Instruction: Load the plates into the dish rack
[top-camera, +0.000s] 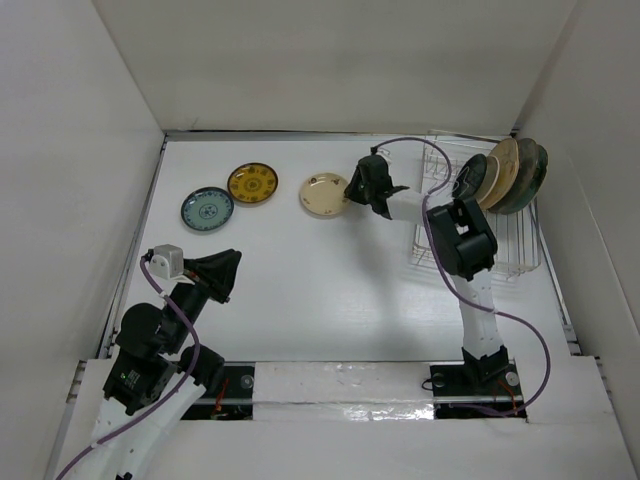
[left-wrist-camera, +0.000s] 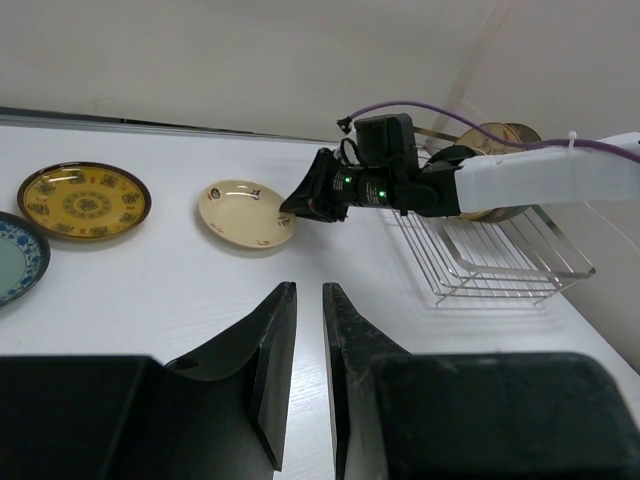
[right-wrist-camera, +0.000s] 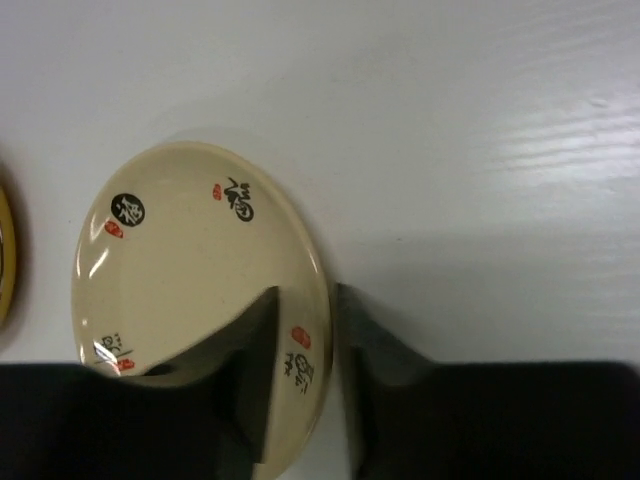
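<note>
The right pincer (right-wrist-camera: 307, 295) is being held narrow across the edge of the cream plate (right-wrist-camera: 190, 270). One finger is being kept over the plate's inner face and the other just outside the rim. The rim is being framed in the gap, and it runs along the finger faces rather than across them. Whether the pads are pressing on the ceramic cannot be told. The plate is being carried flat by the surface (top-camera: 320, 290).

From this pincer the body of the plate is being presented on the side away from the dish rack (top-camera: 500, 262). The rack itself lies behind the pincer, back along the forearm. The coming move is therefore judged to be a clamp on the rim, then a lift and a swing back toward the rack. Several plates are being held on edge at the far end of the rack. The near rows of prongs are showing no plates.

The yellow-patterned plate (top-camera: 252, 182) and the teal plate (top-camera: 207, 209) are lying farther from the rack than the cream one, in that order. The left pincer (left-wrist-camera: 310, 292) is being kept to a thin slit, holding nothing. It is well apart from the rack, and the right arm is the one at the cream plate.
</note>
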